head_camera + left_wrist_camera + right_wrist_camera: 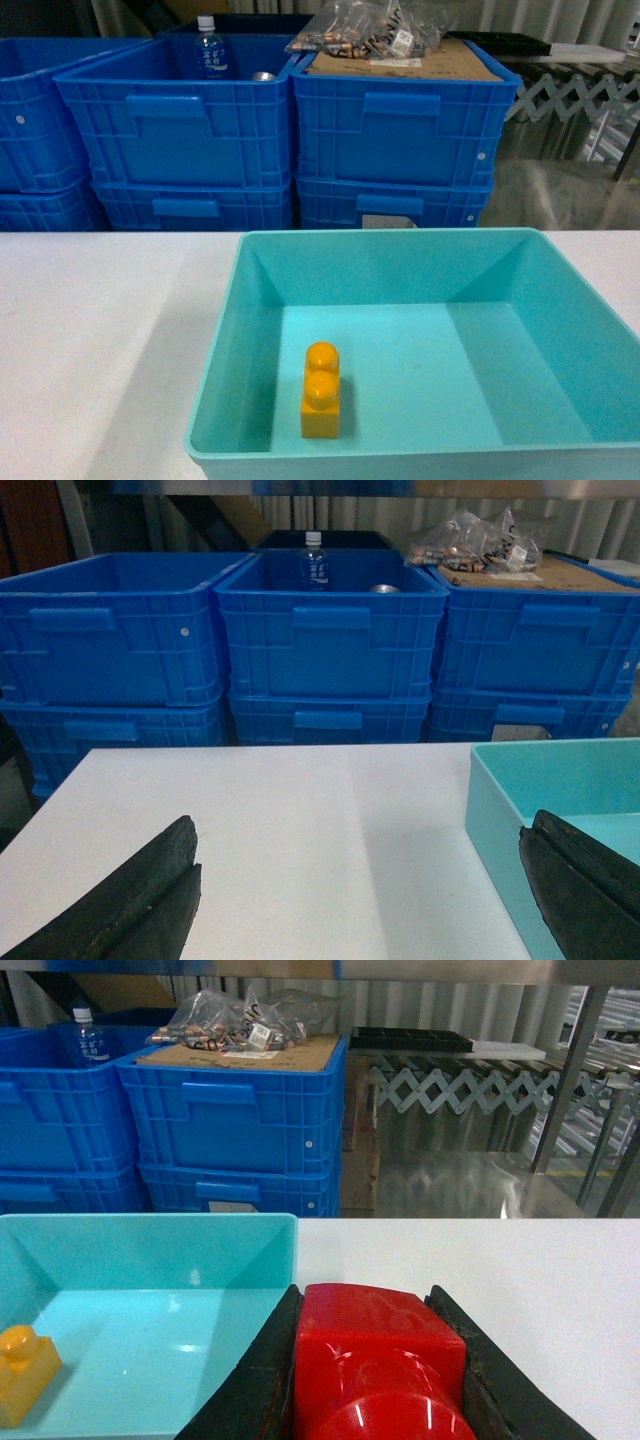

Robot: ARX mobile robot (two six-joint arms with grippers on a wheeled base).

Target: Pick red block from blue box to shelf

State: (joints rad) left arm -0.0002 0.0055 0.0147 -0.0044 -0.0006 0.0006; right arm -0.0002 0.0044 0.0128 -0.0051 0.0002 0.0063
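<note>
While head view shows only yellow block (321, 391) in blue box (420, 262) on white table (100, 340), dark blue crates (290, 130) behind. Left wrist: left gripper (360, 900) spread wide over table. Right wrist: right gripper (375, 1380) clamps glossy red block (375, 1360), stud toward camera, beside box rim.

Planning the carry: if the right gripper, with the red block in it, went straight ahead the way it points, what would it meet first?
Likely nothing close: bare white table lies ahead of the right gripper holding the red block, then open floor and metal frames; depth unclear.
</note>
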